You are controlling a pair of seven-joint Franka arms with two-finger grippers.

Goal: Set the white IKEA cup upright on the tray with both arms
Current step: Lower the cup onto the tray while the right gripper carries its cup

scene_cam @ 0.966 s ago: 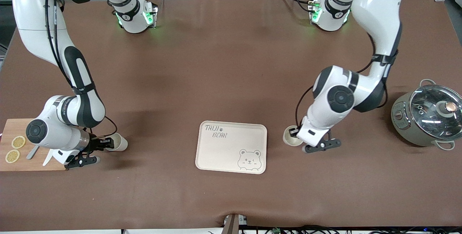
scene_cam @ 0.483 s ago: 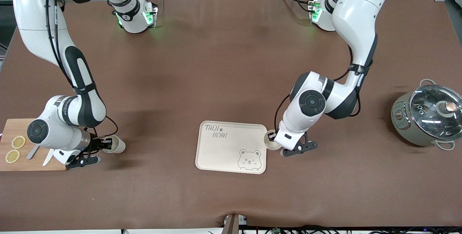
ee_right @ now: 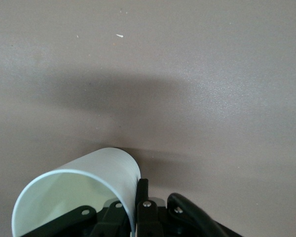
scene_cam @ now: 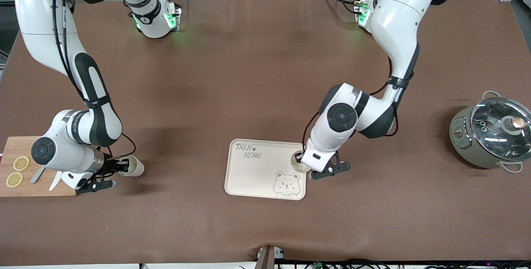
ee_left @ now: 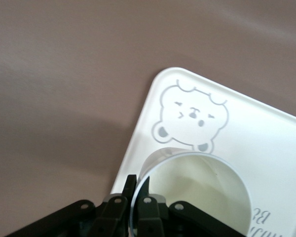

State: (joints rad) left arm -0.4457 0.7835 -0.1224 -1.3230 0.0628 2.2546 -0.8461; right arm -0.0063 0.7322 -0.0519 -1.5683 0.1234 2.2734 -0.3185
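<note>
Now left gripper [scene_cam: 299, 162] fingers pinch a cup [scene_cam: 297, 161] rim over the tray [scene_cam: 257, 173] edge; lowering next. Right gripper [scene_cam: 118, 165] fingers pinch second cup [scene_cam: 132, 166], well apart from tray.

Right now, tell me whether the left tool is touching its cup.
Touching. The left wrist view shows the left tool pinching the rim of the cup over the tray.

Tray [scene_cam: 257, 173] lies between cutting board [scene_cam: 16, 153] and pot [scene_cam: 491, 136].
</note>
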